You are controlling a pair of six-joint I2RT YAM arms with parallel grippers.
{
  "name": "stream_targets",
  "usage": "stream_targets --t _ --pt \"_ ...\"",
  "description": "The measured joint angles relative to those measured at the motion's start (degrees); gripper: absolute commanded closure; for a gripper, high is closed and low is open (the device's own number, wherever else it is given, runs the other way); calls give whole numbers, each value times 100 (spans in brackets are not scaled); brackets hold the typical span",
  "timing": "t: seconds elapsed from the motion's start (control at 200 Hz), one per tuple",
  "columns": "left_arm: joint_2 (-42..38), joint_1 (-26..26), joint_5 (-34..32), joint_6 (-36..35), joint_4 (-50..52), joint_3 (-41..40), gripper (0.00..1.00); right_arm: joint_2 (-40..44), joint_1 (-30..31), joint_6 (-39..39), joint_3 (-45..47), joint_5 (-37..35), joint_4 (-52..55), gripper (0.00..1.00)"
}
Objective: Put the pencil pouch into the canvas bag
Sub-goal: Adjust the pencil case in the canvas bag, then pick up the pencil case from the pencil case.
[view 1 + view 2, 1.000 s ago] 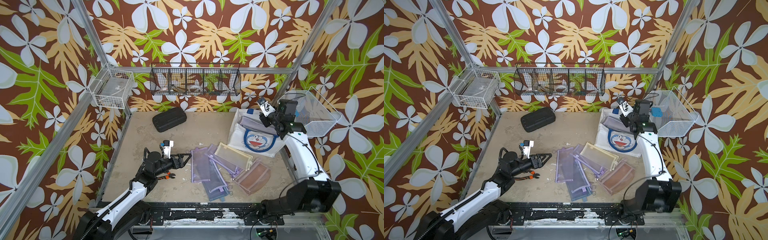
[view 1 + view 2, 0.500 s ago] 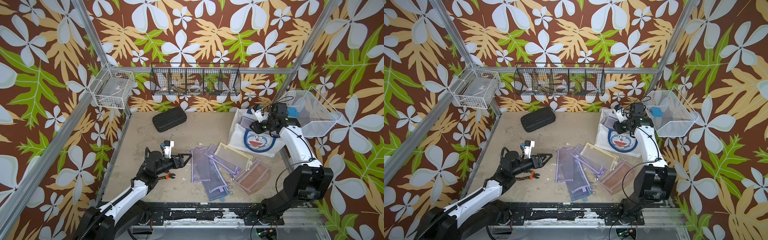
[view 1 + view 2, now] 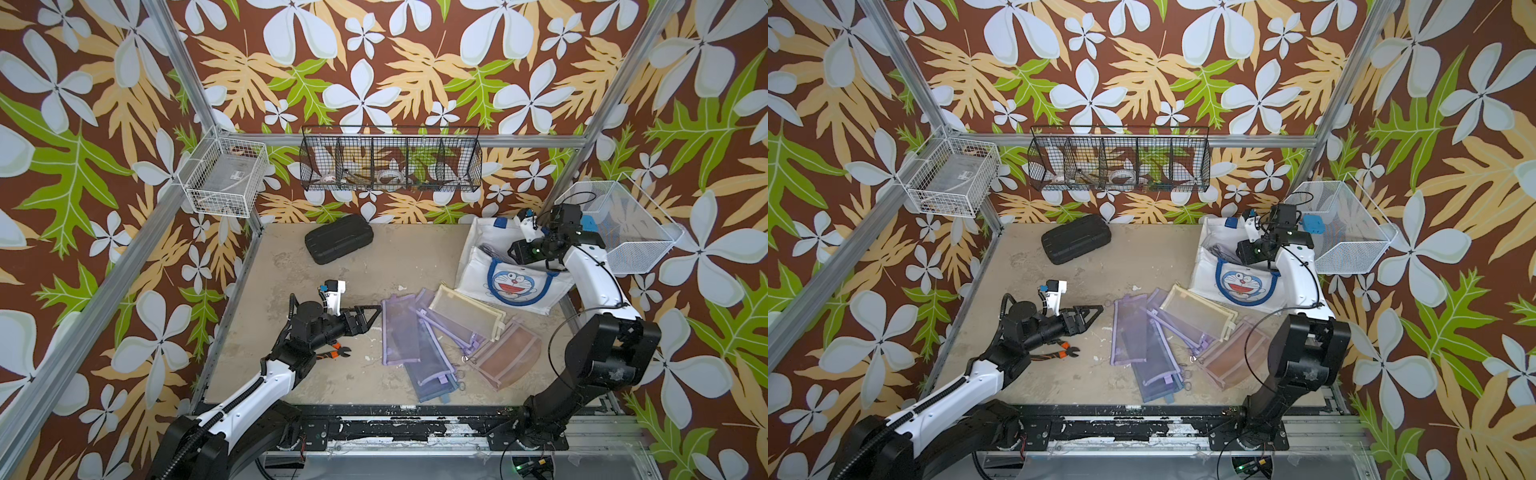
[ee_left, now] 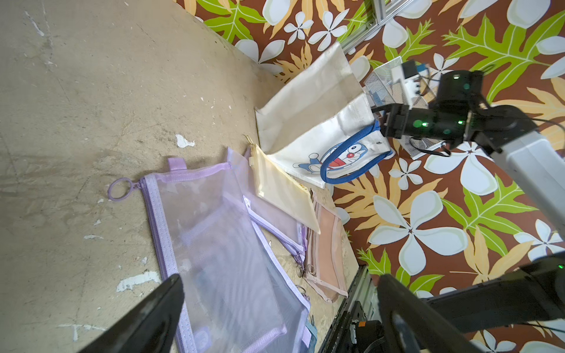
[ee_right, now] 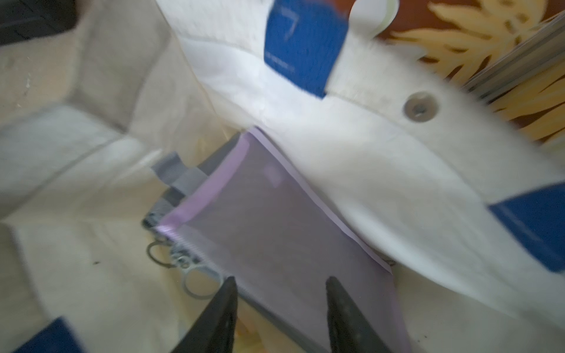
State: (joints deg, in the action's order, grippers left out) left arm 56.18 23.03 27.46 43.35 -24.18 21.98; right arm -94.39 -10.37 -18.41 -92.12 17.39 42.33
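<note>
The canvas bag (image 3: 478, 272) is a white tote with blue handles and a blue-and-white cartoon cat face on its side. It sits slumped with its mouth open. The right gripper (image 5: 279, 279) reaches into that mouth, and in both top views the printed side (image 3: 1208, 276) falls just below the gripper, on the near side of it. The pencil pouch (image 5: 275, 232) is translucent purple mesh with lilac edging. It lies slanted inside the bag against a white inner wall, directly ahead of the right gripper's tips. The tips stand apart and are not pinching it. The wrist picture is blurred.
</note>
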Motion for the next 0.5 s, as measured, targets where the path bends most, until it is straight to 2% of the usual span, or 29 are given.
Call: stream_targets --t 0.115,0.27,0.305,0.345,0.5 --pt "87 0 -2 -2 50 44 0 778 146 50 81 -192 -249 38" --pt "201 33 -9 -26 184 101 0 1884 575 623 728 -457 -686 23" --pt "234 85 -59 -48 249 103 0 2124 822 824 966 -535 -789 15" --pt "286 170 -61 -94 337 120 0 2361 1193 1043 1239 -597 -885 0" --pt "518 531 -240 -337 780 271 0 3204 3005 2013 2774 -778 -1484 0"
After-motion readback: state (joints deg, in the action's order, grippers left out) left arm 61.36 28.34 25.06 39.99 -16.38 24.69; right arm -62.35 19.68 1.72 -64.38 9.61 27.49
